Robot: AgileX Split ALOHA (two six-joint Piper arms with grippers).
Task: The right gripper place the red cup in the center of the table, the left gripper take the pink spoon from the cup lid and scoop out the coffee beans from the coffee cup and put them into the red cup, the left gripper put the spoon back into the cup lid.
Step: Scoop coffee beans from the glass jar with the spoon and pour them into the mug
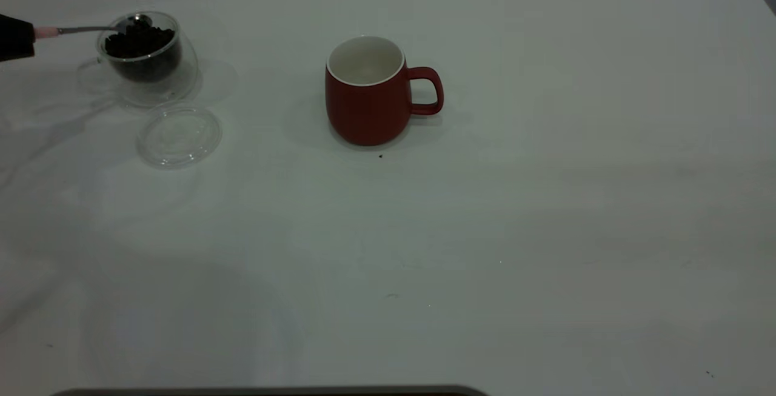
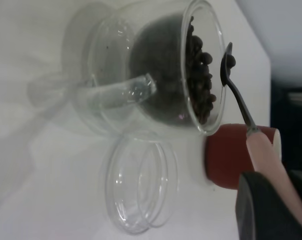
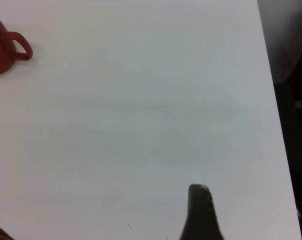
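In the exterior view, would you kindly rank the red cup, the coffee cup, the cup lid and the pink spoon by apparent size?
1. Red cup
2. Coffee cup
3. Cup lid
4. Pink spoon, part hidden by the left gripper

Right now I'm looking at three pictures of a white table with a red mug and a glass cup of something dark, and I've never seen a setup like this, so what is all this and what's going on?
This is a robot with two arms, each ending in a gripper, working at a white table. The wide picture comes from a camera looking over the table from the arms' side; the other two come from cameras on each arm's wrist.

On the table stand a red cup, near the middle with nothing visible inside, and a clear glass coffee cup filled with coffee beans. A transparent cup lid lies beside the glass cup.

The left gripper, at the wide picture's left edge, holds a pink spoon by its handle, with the metal bowl at the rim of the glass cup above the beans. The right gripper is off to the side over bare table, holding nothing that shows.
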